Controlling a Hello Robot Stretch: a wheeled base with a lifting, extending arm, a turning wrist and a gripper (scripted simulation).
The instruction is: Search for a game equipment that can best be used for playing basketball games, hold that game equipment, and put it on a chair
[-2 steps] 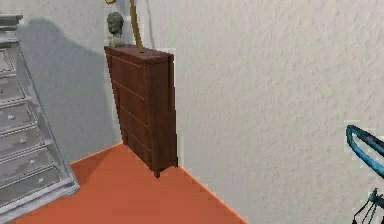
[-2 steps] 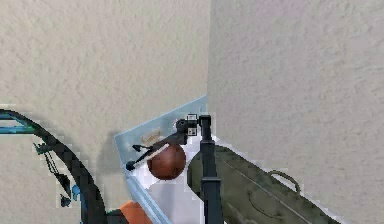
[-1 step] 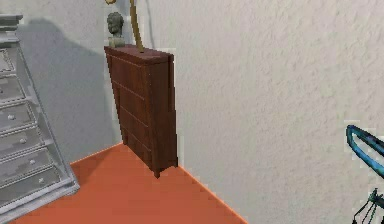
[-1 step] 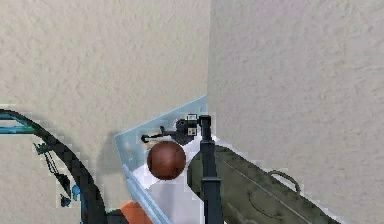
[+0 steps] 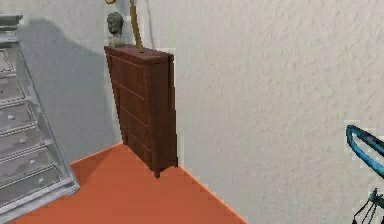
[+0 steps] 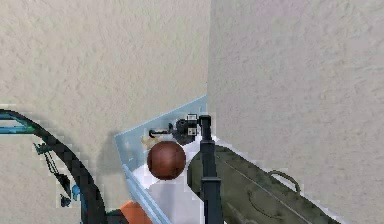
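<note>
**Showing a round ball close to the gripper in a wall corner**

In the arm side view, the dark square arm (image 6: 207, 175) rises from the bottom edge towards the corner where two rough white walls meet. At its far end sits the gripper (image 6: 162, 131). Just nearer and slightly left of it is a round reddish-brown ball (image 6: 166, 160). The ball shows against a white flat surface with a raised pale blue edge (image 6: 125, 165). I cannot tell whether the gripper holds anything, nor whether it touches the ball. An olive-green bag with a loop handle (image 6: 258, 192) lies just right of the arm. A black curved frame with teal parts (image 6: 70, 160) arcs across the near left.

In the forward view, a tall brown wooden chest of drawers (image 5: 145, 105) stands in the far corner on an orange floor (image 5: 130, 190). A small grey bust (image 5: 116, 28) stands on top of it. A pale grey dresser (image 5: 22, 125) stands at the left edge.
</note>
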